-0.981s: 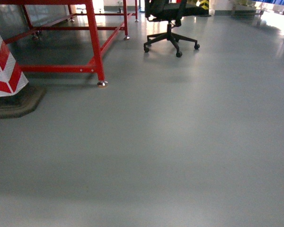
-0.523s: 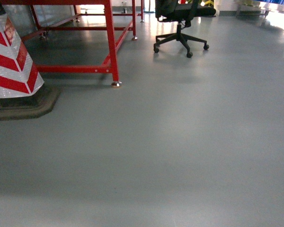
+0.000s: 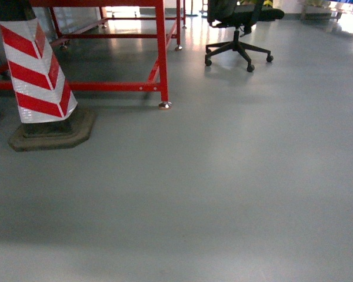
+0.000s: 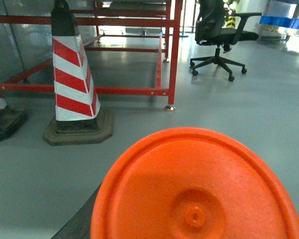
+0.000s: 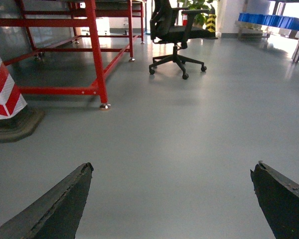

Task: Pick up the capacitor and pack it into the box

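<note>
My left wrist camera is partly filled by a round orange disc (image 4: 194, 189) with a raised rim and a small nub at its centre. It covers the lower middle of that view from 4 o'clock round to 7 o'clock. I cannot tell what it is, whether a lid or a capacitor end, or whether I am pinching it. A dark sliver shows under its left edge at about 7 o'clock, too little to say how my left fingers stand. No box shows in any view, and no capacitor that I can name with certainty.

My right gripper (image 5: 172, 199) is spread wide: one dark fingertip (image 5: 65, 204) rises from the lower left corner at 8 o'clock, the other sits at the lower right at 4 o'clock, with bare grey floor (image 5: 179, 139) between them and nothing held. The wrist looks forward and slightly down across the floor.

Ahead of me, at 11 o'clock in the head view, a red and white striped cone (image 3: 38, 76) stands upright on its dark base. Just beside it, at 12 o'clock, is a red metal table frame (image 3: 160, 53) with a levelling foot on the floor. A black office chair (image 3: 238, 44) stands well apart at 1 o'clock. Neither arm shows in the head view.
</note>
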### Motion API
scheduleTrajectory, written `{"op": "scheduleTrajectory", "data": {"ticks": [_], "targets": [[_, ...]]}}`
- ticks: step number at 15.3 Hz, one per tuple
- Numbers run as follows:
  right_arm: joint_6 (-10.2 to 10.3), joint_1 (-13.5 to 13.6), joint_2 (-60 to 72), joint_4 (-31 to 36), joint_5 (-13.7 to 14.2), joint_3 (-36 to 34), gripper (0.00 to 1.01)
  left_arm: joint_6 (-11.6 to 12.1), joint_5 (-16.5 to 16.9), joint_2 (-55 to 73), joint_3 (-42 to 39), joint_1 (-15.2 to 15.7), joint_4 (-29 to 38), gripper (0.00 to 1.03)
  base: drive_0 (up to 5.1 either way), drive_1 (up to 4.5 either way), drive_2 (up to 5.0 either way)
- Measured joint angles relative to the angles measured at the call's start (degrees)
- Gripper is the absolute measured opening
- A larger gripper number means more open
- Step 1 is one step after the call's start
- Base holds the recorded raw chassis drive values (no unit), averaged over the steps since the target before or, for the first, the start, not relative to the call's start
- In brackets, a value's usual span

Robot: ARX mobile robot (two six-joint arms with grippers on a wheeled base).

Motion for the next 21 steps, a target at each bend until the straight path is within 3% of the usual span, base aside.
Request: {"op": "scheduleTrajectory", "data": {"ticks": [21], "targets": [[0.0, 0.0, 0.0, -0.2, 0.0, 0.0, 0.98, 0.0, 0.0, 0.0, 0.0, 0.0, -0.1, 0.44, -5.1, 2.38, 2.4]]}}
